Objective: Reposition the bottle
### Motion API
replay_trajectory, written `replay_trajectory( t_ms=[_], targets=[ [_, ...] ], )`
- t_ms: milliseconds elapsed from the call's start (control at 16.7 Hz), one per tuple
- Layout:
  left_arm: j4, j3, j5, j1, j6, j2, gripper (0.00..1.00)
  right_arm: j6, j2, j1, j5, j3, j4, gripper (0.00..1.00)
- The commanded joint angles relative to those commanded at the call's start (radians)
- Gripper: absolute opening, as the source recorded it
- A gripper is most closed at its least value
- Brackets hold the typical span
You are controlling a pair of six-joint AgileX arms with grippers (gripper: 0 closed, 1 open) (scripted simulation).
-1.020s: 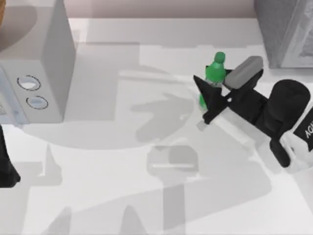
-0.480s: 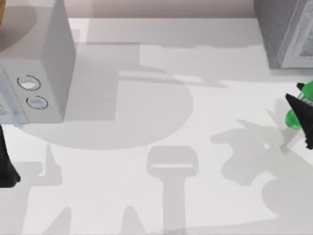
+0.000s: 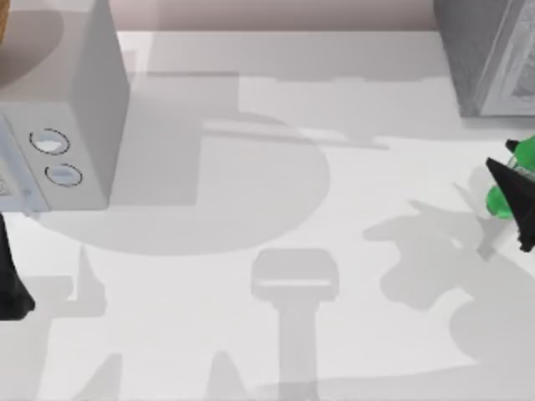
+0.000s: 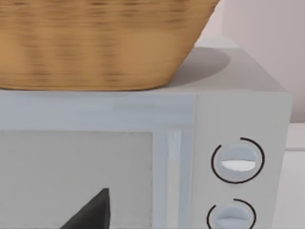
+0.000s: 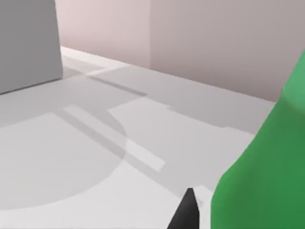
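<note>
The bright green bottle (image 3: 501, 202) hangs at the table's far right edge, partly cut off by the top view's border. My right gripper (image 3: 501, 155) is shut on it, with one black finger (image 3: 512, 199) crossing in front of the green body. In the right wrist view the bottle (image 5: 267, 171) looms large and close beside a black fingertip (image 5: 187, 211). My left arm (image 3: 10, 284) stays parked at the table's left edge, in front of the microwave.
A white microwave (image 3: 75, 117) with two round dials stands at the back left, and a wicker basket (image 4: 95, 43) sits on top of it. A grey box-like unit (image 3: 485, 58) occupies the back right corner, just behind the bottle.
My right gripper carried the bottle from right of the table's middle to the far right edge. Over the last half second it barely shifted. The left arm has not moved.
</note>
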Motion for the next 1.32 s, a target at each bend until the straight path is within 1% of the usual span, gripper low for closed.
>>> replay_trajectory(
  t_ms=[300, 600, 1320],
  targets=[
    [0.000, 0.000, 0.000, 0.000, 0.000, 0.000, 1.00, -0.003, 0.148, 0.106, 0.100, 0.118, 0.026, 0.00],
    [0.000, 0.000, 0.000, 0.000, 0.000, 0.000, 1.00, -0.004, 0.164, 0.120, 0.113, 0.133, 0.029, 0.00],
    [0.000, 0.000, 0.000, 0.000, 0.000, 0.000, 1.00, -0.004, 0.164, 0.120, 0.113, 0.133, 0.029, 0.90]
  ],
)
